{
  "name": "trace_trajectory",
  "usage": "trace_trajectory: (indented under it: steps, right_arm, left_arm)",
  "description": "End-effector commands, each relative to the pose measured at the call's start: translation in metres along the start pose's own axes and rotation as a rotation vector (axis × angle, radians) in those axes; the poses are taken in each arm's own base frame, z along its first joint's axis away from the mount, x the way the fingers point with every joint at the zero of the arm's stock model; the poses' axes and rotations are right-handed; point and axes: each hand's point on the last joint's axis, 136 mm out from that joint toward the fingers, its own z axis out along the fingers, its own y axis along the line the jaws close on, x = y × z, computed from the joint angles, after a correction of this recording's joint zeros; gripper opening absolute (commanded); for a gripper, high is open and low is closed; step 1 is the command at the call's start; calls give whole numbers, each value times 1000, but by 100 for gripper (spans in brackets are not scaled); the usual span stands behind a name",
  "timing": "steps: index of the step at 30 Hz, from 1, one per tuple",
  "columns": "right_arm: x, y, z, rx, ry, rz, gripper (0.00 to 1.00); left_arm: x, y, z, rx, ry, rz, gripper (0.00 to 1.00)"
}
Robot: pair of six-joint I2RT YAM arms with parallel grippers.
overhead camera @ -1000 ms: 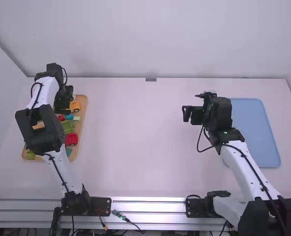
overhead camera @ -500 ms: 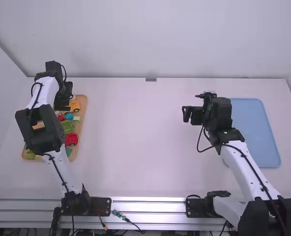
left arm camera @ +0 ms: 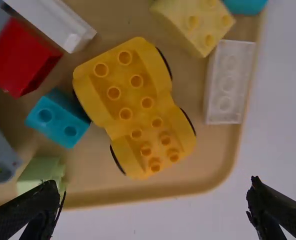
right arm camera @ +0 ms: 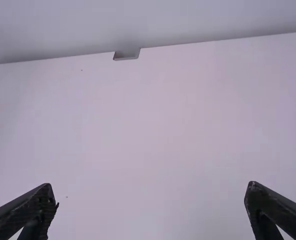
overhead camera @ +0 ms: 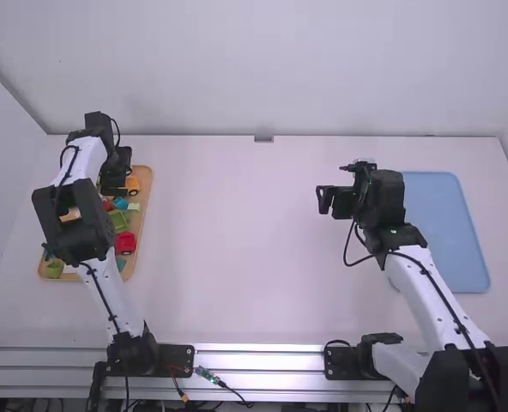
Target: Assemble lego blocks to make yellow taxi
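Observation:
In the high view my left gripper (overhead camera: 115, 187) is over the far end of the wooden tray, next to the yellow wheeled car base (overhead camera: 133, 184). The left wrist view has my left gripper (left arm camera: 153, 207) open and holding nothing, with the yellow car base (left arm camera: 133, 105) lying studs up in the tray beyond its fingers. Beside the base lie a pale yellow block (left arm camera: 195, 22), a white block (left arm camera: 230, 82) and a blue block (left arm camera: 58, 118). My right gripper (overhead camera: 324, 199) is over the middle-right of the table; in the right wrist view the right gripper (right arm camera: 150, 207) is open above bare tabletop.
The wooden tray (overhead camera: 145, 213) at the left also holds a red car piece (overhead camera: 124, 244), green blocks (overhead camera: 118, 221) and several others. A blue tray (overhead camera: 447, 232) lies on the right, partly behind the right arm. White tabletop (overhead camera: 237, 240) stretches between the trays.
My left arm has shifted slightly to the right over the wooden tray, uncovering more of the green block at its near left corner. The right arm has hardly moved.

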Motion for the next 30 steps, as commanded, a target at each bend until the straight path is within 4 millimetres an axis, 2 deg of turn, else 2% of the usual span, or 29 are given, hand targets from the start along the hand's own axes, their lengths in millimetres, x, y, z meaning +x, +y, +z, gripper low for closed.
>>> trace_trajectory:
  steps: [1,4,9,12,16,21,24,26,27,30]
  right_arm:
    - [-15,5,-3,-15,-28,-3,99]
    - [-16,5,-3,-15,-32,-4,100]
    - [-15,5,-3,-14,-28,-3,100]
    - [-15,5,-3,-14,-28,-3,99]
    - [-14,5,-3,-15,-27,-3,99]
    - [-14,5,-2,-14,-23,-2,100]
    - [-14,5,-2,-14,-24,-2,100]
    - [-14,5,-2,-15,-24,-2,100]
    - [-14,5,-2,-14,-23,-2,99]
    - [-13,5,-2,-13,-20,-4,99]
  left_arm:
    - [2,15,31,-61,37,-9,98]
    - [8,18,40,-71,71,29,96]
    - [12,15,43,-67,60,23,96]
    - [7,15,43,-65,49,10,88]
    - [2,26,42,-111,12,-60,77]
    - [1,26,44,-112,4,-71,72]
    - [-1,29,45,-116,6,-95,75]
    - [-1,29,44,-116,3,-99,84]
    - [-3,30,44,-123,-9,-123,93]
    - [-8,32,45,-123,-14,-181,94]
